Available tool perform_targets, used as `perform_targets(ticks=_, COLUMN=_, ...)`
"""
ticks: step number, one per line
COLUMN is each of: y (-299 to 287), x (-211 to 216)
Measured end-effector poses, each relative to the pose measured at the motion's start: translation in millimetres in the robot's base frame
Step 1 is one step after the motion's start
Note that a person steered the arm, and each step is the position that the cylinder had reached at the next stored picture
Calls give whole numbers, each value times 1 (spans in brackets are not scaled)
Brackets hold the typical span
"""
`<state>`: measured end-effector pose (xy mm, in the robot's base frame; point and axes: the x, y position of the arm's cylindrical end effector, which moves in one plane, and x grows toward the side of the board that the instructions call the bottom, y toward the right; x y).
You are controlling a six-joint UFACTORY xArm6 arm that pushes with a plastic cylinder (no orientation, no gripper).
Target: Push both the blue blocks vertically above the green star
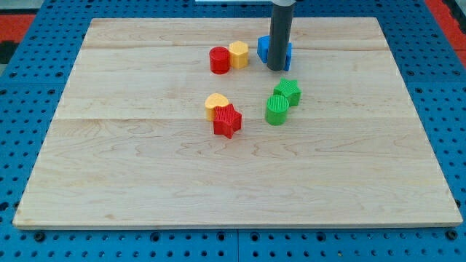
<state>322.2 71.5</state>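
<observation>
My tip (pixel 277 68) is the lower end of a dark rod coming down from the view's top. It touches the front of a blue block (pixel 265 49), which the rod mostly hides; I cannot tell whether one or two blue blocks are there. A green star (pixel 288 92) lies just below the tip, a little toward the view's right. A green cylinder (pixel 277 110) touches the star at its lower left.
A red cylinder (pixel 219 60) and a yellow hexagon (pixel 238 54) stand together left of the blue block. A yellow heart (pixel 216 105) and a red star (pixel 227 121) touch near the board's middle. The wooden board (pixel 145 175) lies on a blue pegboard.
</observation>
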Motion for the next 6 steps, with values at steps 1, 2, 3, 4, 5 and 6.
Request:
perform_targets(ticks=1, y=-3, x=-5)
perform_targets(ticks=2, y=-25, x=-5)
perform_targets(ticks=3, y=-53, x=-9)
perform_targets(ticks=4, y=-55, x=-35)
perform_targets(ticks=5, y=-54, x=-40)
perform_targets(ticks=6, y=-40, x=-40)
